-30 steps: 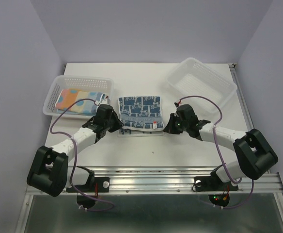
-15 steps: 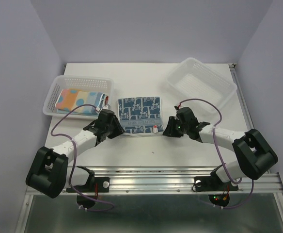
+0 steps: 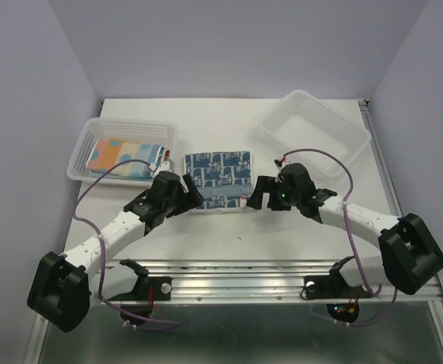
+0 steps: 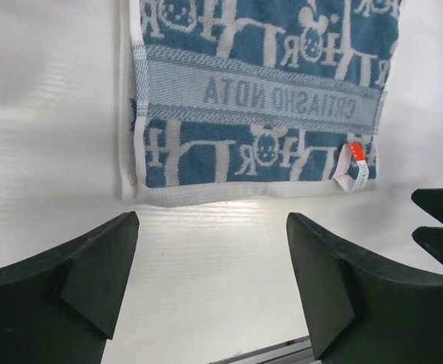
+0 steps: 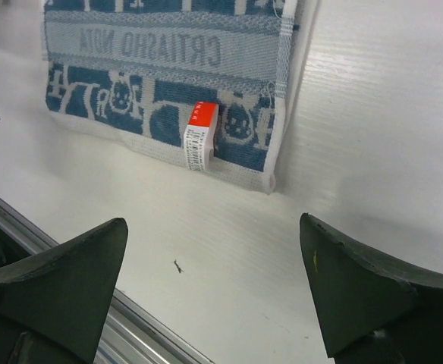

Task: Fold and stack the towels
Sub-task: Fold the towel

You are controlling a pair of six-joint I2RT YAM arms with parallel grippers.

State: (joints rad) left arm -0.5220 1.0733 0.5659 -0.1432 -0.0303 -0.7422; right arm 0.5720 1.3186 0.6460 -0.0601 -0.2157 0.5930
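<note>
Left claw (image 4: 212, 220) and right claw (image 5: 213, 220) gape wide, empty, near one blue-white towel (image 3: 218, 171). One dotted towel (image 3: 123, 153) lies in the left basket (image 3: 83, 150) of two.

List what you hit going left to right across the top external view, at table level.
white basket holding the pastel dotted towel → left gripper, open → blue-white patterned towel, flat on the table → right gripper, open → empty white basket
</note>
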